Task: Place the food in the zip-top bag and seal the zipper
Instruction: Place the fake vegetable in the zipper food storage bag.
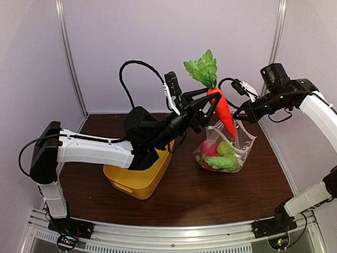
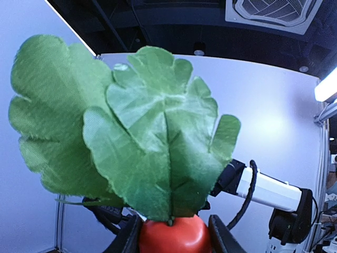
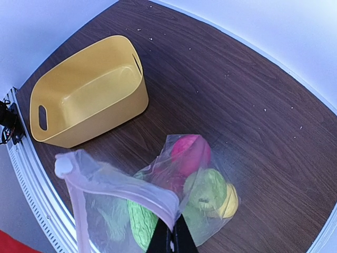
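My left gripper (image 1: pixel 210 103) is shut on the orange carrot (image 1: pixel 224 112) near its leafy top (image 1: pixel 204 68), holding it tip-down over the zip-top bag (image 1: pixel 238 150). In the left wrist view the carrot's crown (image 2: pixel 174 235) sits between my fingers under the leaves (image 2: pixel 137 137). My right gripper (image 1: pixel 241 117) is shut on the bag's mouth edge and holds it up. In the right wrist view the zipper (image 3: pixel 113 182) runs from my gripper (image 3: pixel 174 240). The bag (image 3: pixel 247 211) holds a red apple (image 3: pixel 190 153), a green pear (image 3: pixel 207 188), a yellow lemon (image 3: pixel 230 202) and a cucumber (image 3: pixel 142 224).
The yellow tub (image 1: pixel 138 176) stands left of the bag, partly under my left arm; it looks empty in the right wrist view (image 3: pixel 87 97). The brown table (image 1: pixel 231 195) ends at a metal rail in front. White walls stand behind and at both sides.
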Action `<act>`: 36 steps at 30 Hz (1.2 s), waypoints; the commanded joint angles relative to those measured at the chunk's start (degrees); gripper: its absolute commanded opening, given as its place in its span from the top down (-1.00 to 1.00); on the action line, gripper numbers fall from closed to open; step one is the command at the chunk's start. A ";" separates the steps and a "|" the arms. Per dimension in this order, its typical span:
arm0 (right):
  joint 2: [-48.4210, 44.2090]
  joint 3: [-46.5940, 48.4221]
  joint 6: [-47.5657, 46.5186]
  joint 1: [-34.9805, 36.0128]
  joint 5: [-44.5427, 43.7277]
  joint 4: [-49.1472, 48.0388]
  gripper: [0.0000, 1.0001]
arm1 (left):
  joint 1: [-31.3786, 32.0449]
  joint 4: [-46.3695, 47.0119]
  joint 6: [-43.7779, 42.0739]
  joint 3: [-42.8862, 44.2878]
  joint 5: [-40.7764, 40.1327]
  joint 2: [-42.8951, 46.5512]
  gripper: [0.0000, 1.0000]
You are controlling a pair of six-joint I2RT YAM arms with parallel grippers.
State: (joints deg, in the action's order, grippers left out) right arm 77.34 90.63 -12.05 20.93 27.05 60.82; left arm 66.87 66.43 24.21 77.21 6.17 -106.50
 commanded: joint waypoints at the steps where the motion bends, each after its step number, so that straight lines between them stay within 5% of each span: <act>1: -0.52 2.95 3.00 0.34 1.69 -2.03 1.00 | 1.39 9.29 1.43 4.45 -3.57 -1.87 0.70; 22: 0.25 5.96 9.85 0.04 11.57 -3.33 1.00 | 4.22 6.06 -19.84 10.94 -29.59 -16.61 0.70; 27: 1.10 7.67 10.03 -0.52 12.04 -3.10 1.00 | 4.88 3.24 -23.38 13.14 -33.29 -18.91 0.34; 36: 2.95 8.25 10.56 -1.99 9.89 -4.19 1.00 | 5.68 -8.99 -27.78 16.71 -29.82 -12.39 -0.59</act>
State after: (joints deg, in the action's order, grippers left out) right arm 79.77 97.25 -2.35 19.86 37.26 59.68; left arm 71.99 64.27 0.27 91.09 -25.56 -124.31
